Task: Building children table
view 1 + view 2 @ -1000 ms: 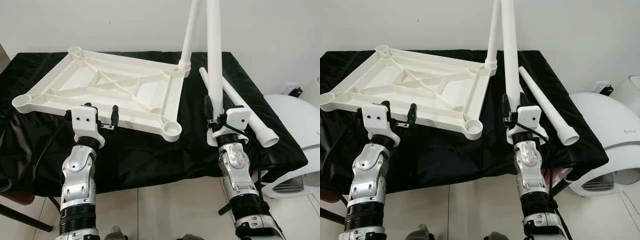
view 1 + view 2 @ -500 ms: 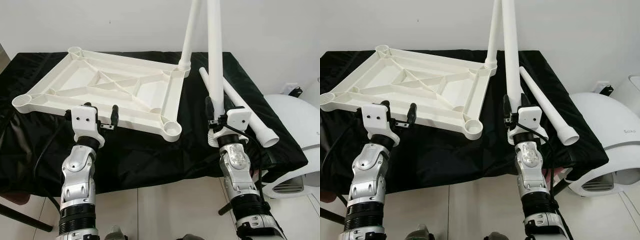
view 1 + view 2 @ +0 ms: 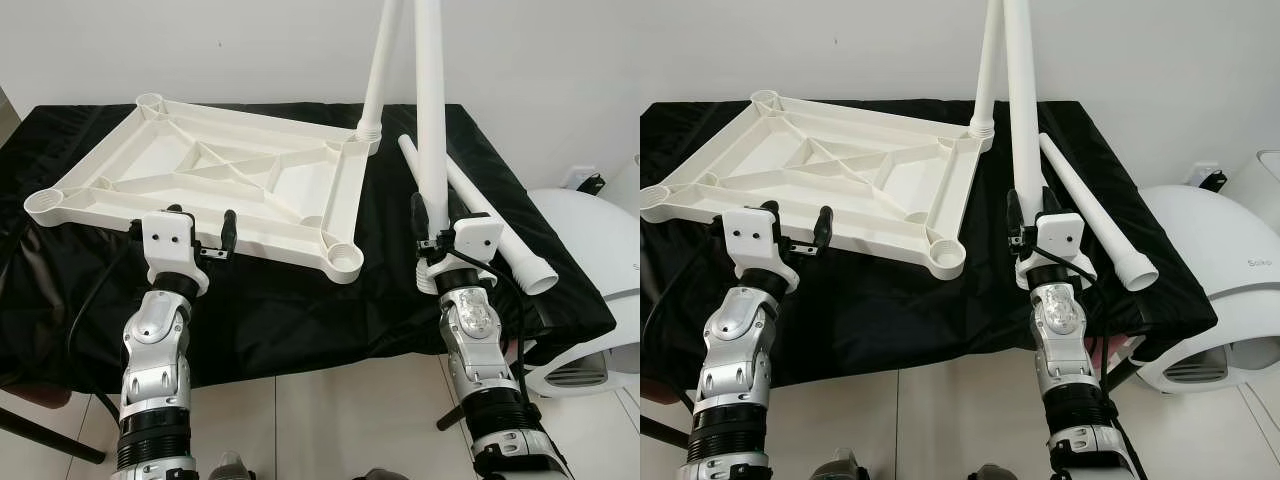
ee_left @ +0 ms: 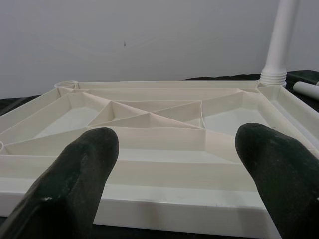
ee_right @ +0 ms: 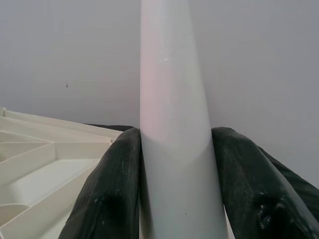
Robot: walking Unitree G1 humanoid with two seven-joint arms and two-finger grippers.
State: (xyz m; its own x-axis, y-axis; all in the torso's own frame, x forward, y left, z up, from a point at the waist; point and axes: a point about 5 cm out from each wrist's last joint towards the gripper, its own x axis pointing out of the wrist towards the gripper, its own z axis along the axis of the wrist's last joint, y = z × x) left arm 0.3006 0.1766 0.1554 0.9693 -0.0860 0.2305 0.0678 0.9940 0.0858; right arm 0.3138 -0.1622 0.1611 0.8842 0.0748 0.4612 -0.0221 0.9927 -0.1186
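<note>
The white tabletop (image 3: 215,185) lies upside down on the black worktop (image 3: 300,300), one leg (image 3: 378,75) already standing in its far right corner. The right claw (image 3: 432,215) pinches a second leg (image 3: 430,100) upright; a third leg (image 3: 480,215) lies by the right edge. The left claw (image 3: 200,222) hovers spread at the near rim. Three sockets seem unfilled.

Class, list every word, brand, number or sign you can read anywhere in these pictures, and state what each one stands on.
Faint grey lettering on the white appliance beside the table: too small and blurred to read.
No readable text on the tabletop frame, the table legs, the black cloth or the grippers.
</note>
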